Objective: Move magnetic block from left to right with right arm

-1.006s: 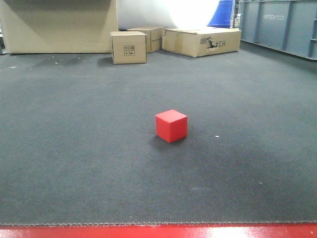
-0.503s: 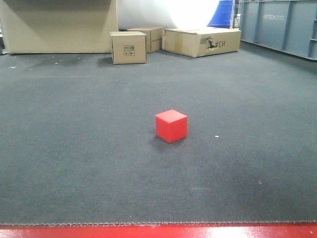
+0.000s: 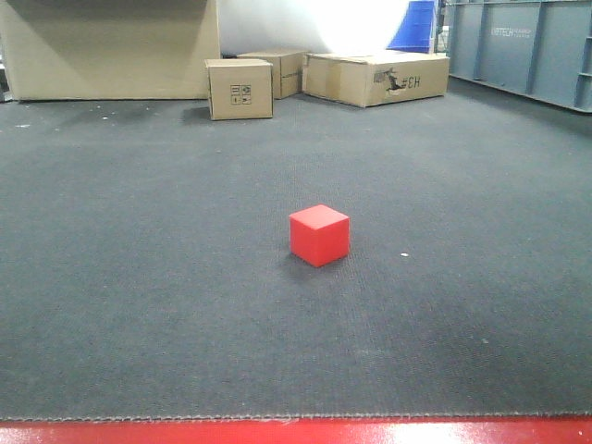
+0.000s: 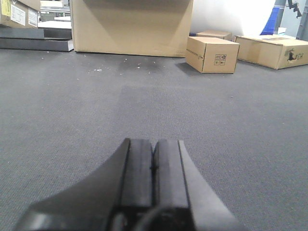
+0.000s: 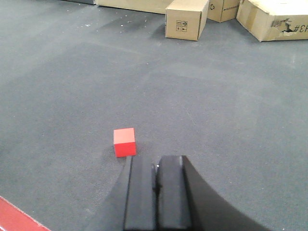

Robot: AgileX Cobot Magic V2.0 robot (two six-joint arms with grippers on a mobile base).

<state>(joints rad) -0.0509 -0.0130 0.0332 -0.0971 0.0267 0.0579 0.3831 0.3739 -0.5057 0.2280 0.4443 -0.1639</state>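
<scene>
Dark carpet (image 3: pixel 139 277) holds one magnetic block (image 3: pixel 319 235); both hands, left hand (image 4: pixel 153 166) and right hand (image 5: pixel 155 180), pressed together, empty.

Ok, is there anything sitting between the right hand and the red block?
Nothing visible. In the right wrist view the magnetic block sits alone on the dark carpet, just ahead and left of the shut right hand, with bare carpet between them. The cardboard boxes are far behind.
</scene>
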